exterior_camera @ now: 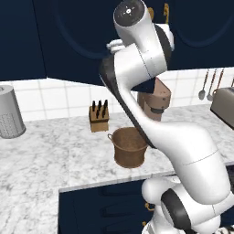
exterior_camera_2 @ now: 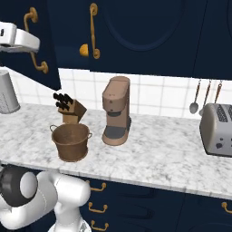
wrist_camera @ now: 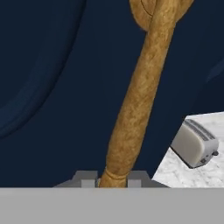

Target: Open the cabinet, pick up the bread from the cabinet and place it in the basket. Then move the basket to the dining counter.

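Observation:
The cabinet's navy door point(exterior_camera_2: 50, 27) is swung partly open at the upper left. My gripper point(wrist_camera: 113, 178) is shut on its long brass handle point(wrist_camera: 131, 100), which runs up between the two fingertips; in the right base view the gripper point(exterior_camera_2: 36, 46) meets the handle point(exterior_camera_2: 41, 67) at the far left. The bread point(exterior_camera_2: 84, 50), a small orange-yellow bun, peeks out of the cabinet opening just right of the door's edge. Below on the marble counter stands the brown basket point(exterior_camera_2: 70, 142) point(exterior_camera: 129, 147), with nothing visible inside it. The dining counter is out of view.
A knife block point(exterior_camera_2: 70, 111) stands just behind the basket and a brown coffee machine point(exterior_camera_2: 116, 111) to its right. A toaster point(exterior_camera_2: 217, 129) is at the far right, with utensils point(exterior_camera_2: 195, 102) hanging on the tiled wall. A grey perforated cylinder point(exterior_camera: 9, 112) stands at the far left.

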